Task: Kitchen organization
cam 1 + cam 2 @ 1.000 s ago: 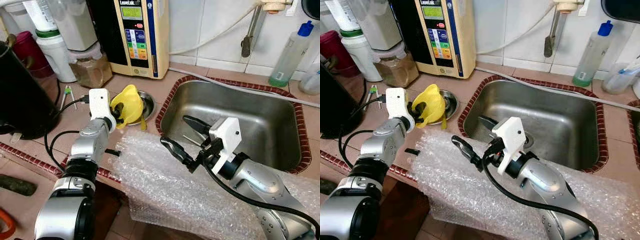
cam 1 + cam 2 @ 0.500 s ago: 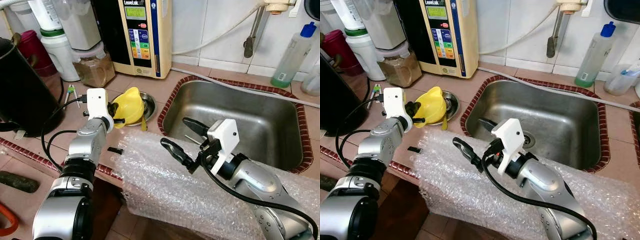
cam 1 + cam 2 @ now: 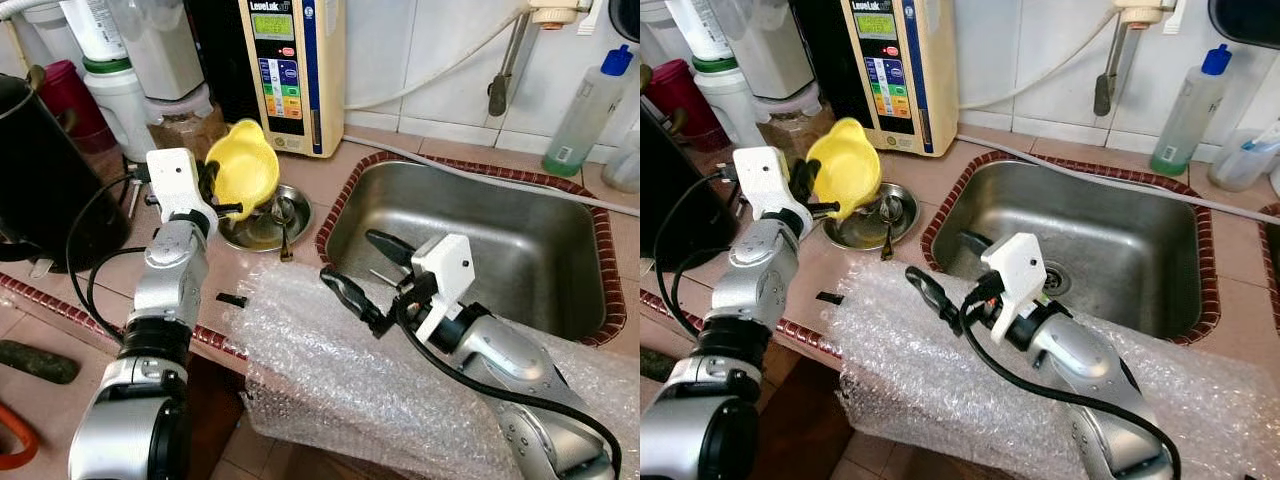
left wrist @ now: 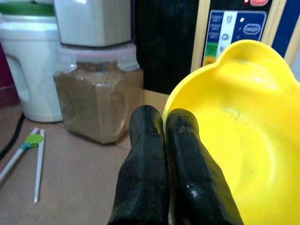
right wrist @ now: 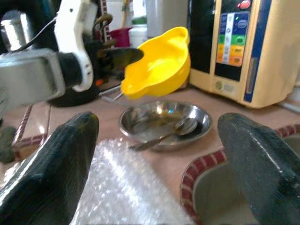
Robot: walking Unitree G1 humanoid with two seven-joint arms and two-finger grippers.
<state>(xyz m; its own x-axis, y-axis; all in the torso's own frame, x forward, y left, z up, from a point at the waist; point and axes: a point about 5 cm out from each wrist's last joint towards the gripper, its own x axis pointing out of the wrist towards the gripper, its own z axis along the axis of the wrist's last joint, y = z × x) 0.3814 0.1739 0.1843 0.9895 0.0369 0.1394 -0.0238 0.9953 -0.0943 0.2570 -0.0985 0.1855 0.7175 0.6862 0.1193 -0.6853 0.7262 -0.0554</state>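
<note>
1. At the left end of the counter (image 3: 330,170) stands a dark appliance (image 3: 40,180), and behind it, along the back edge, a white container (image 3: 120,100) and a clear jar of brown powder (image 4: 96,101).
2. Just right of these, the left pincer (image 3: 212,195) is clamped on the rim of a yellow bowl (image 3: 245,165) and holds it tilted in the air, above the steel dish.
3. Under the bowl, a steel dish (image 3: 268,222) rests on the counter near the left rim of the sink, with a spoon (image 5: 161,136) lying in it.
4. Behind the dish, a cream water machine (image 3: 290,70) with coloured buttons stands against the back wall.
5. Along the front edge of the counter lies a sheet of bubble wrap (image 3: 340,370), hanging over the edge.
6. Over the wrap and the front rim of the sink (image 3: 560,230), the right pincer (image 3: 365,275) hovers with its fingers wide apart, gripping nothing.
7. At the far right back corner stands a clear bottle with a blue cap (image 3: 585,100).
</note>
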